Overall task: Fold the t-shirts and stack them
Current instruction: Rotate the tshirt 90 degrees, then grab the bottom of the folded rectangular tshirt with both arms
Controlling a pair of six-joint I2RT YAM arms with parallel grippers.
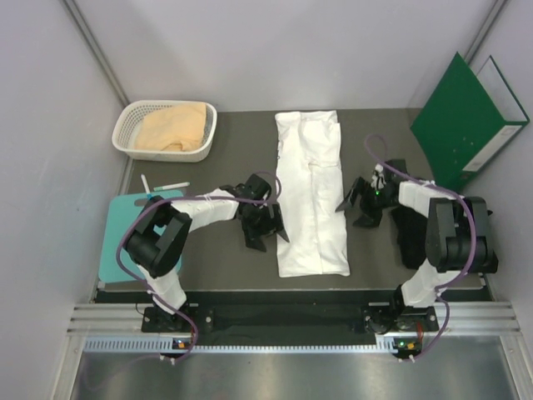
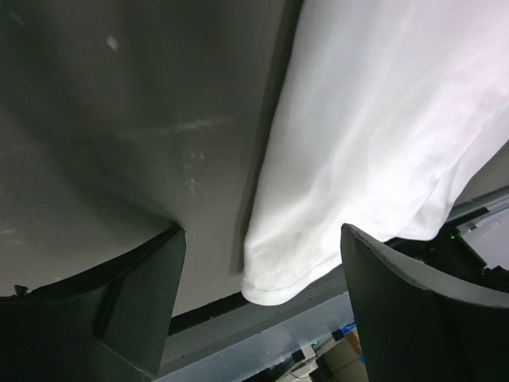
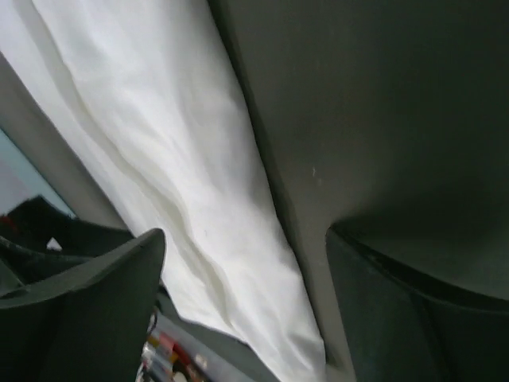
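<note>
A white t-shirt (image 1: 311, 192) lies in the middle of the table, folded lengthwise into a long strip running from far to near. My left gripper (image 1: 265, 223) hovers just off its left edge, jaws wide open and holding nothing. In the left wrist view the shirt's near hem corner (image 2: 278, 278) shows between the two fingers (image 2: 135, 302), untouched. My right gripper (image 1: 358, 205) stands open beside the shirt's right edge. The right wrist view has the white cloth (image 3: 183, 183) below and between its spread fingers (image 3: 87, 310). A tan-peach t-shirt (image 1: 172, 127) is bunched in the basket. A black t-shirt (image 1: 408, 237) lies by the right arm.
A white plastic basket (image 1: 127, 133) stands at the far left. A flat teal board (image 1: 117, 250) lies at the left edge, with white pens (image 1: 169, 185) just beyond it. A green binder (image 1: 466, 121) leans at the far right. Grey walls close in on both sides.
</note>
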